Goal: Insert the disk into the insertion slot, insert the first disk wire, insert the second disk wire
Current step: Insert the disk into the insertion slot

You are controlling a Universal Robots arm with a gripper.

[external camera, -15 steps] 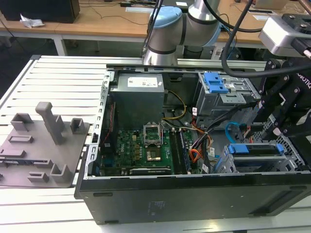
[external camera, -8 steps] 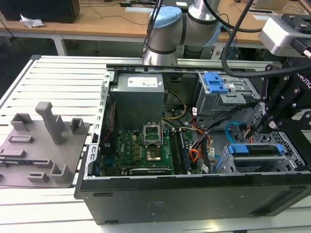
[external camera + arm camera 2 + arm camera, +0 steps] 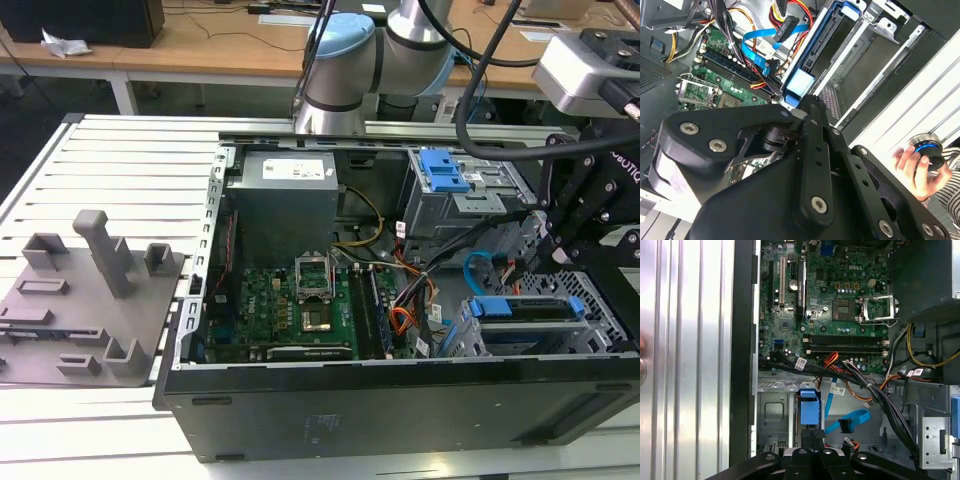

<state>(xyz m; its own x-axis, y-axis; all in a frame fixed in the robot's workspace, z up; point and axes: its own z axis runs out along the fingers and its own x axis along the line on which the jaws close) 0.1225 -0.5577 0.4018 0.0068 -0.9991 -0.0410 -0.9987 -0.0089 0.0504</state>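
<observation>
Blue-framed disk (image 3: 809,411) sits in the insertion slot (image 3: 772,412) (wires (image 3: 877,396) alongside), gripper (image 3: 812,434) jaws together above it

- The flat disk (image 3: 525,307) is framed in bright blue plastic.
- The sheet-metal insertion slot (image 3: 605,300) is finished in perforated silver.
- The thin second disk wire (image 3: 860,415) is coloured light blue.

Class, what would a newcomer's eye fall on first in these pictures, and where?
The green motherboard stands out on the floor of the open computer case. Then the bright blue frame of the disk in the insertion slot at the exterior view's right, with the black claw just above it.
</observation>
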